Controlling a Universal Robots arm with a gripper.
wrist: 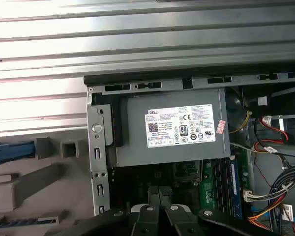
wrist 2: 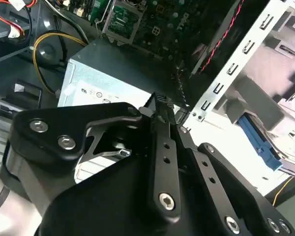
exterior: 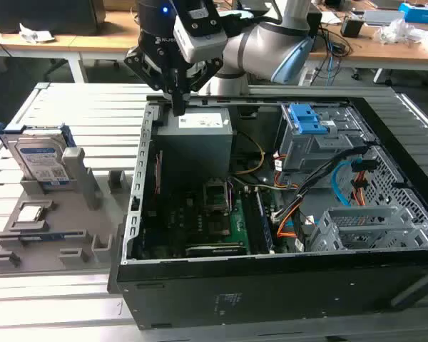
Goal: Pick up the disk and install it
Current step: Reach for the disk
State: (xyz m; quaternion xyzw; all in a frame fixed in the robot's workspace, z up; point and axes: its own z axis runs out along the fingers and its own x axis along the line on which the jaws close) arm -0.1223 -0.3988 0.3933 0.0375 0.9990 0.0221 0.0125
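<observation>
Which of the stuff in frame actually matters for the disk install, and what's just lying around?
Job:
- disk, standing in the grey holder
- pincer, shut and empty, over the case's edge
- open computer case

Lying about:
- square chip on the holder
- power supply
- clutter on the back desks
</observation>
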